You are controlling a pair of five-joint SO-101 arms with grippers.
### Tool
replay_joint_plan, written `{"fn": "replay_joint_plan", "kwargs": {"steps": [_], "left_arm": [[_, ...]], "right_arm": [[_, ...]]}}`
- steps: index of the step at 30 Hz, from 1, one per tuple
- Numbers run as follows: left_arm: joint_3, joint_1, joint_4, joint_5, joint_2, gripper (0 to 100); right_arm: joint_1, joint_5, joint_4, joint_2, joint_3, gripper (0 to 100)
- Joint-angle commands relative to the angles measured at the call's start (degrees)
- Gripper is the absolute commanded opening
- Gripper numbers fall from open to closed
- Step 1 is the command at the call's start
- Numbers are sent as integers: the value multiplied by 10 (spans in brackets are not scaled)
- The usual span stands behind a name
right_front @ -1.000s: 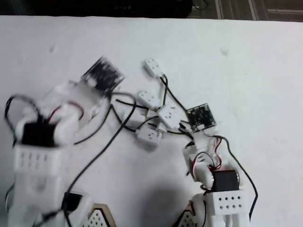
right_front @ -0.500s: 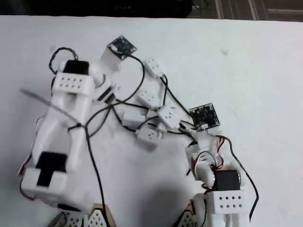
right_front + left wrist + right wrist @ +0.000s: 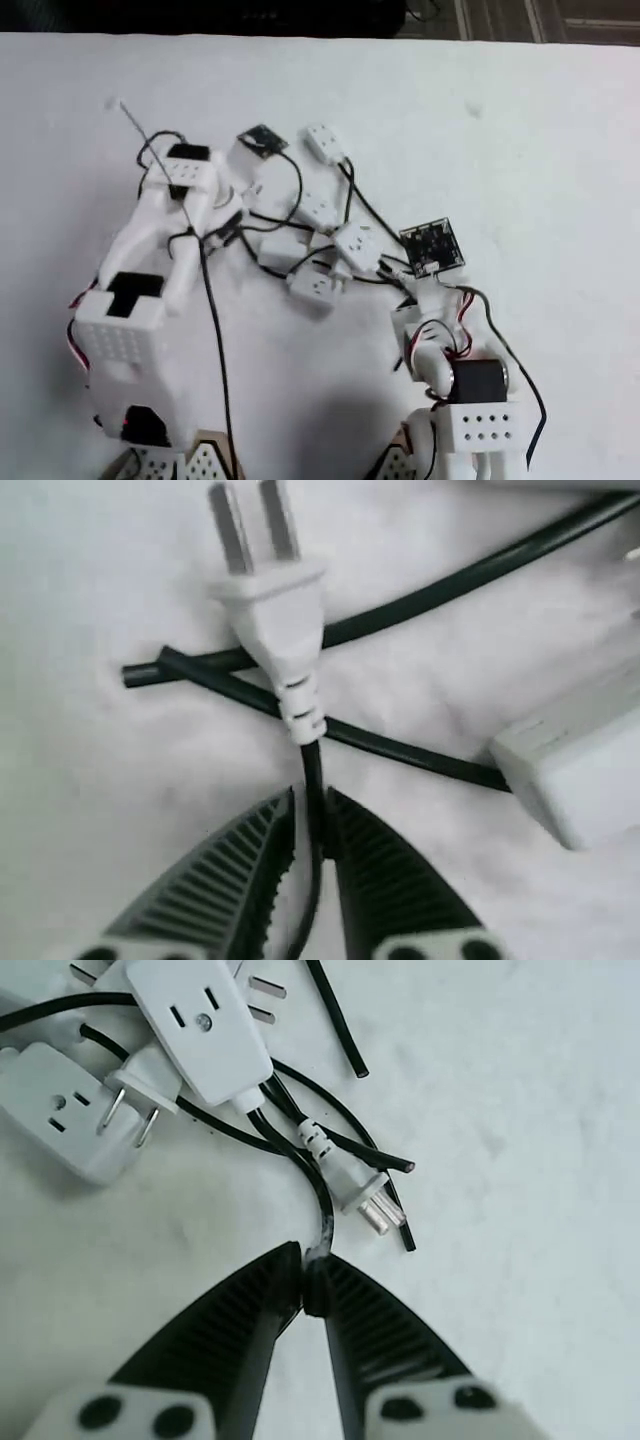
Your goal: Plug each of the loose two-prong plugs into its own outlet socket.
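A cluster of sockets [image 3: 318,210] lies in the middle of the worktop [image 3: 520,130], with a far socket [image 3: 323,143] behind the rest. The left arm [image 3: 150,260] stands left of the cluster, the right arm [image 3: 450,370] to its front right. The left tool [image 3: 310,805] pinches a cord [image 3: 312,765] just behind its plug [image 3: 275,600], which lies across crossing cords [image 3: 400,745]. The right tool [image 3: 305,1260] pinches a second cord [image 3: 328,1215], with a second plug [image 3: 350,1188] just beyond its tips.
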State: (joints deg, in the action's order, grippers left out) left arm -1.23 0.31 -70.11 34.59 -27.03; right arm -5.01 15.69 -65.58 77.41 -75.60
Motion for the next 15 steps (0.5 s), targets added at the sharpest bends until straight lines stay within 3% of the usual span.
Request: {"fn": "replay_joint_plan", "kwargs": {"steps": [1,7,15], "left_arm": [[20,21,3,0,-4,22],[18,16,-6,3,63,23],[-130,45,-18,98,282,23]], "right_arm": [[2,-2,9,-5,3,21],[5,-1,8,-5,2,21],[6,0,10,-5,-4,21]]}}
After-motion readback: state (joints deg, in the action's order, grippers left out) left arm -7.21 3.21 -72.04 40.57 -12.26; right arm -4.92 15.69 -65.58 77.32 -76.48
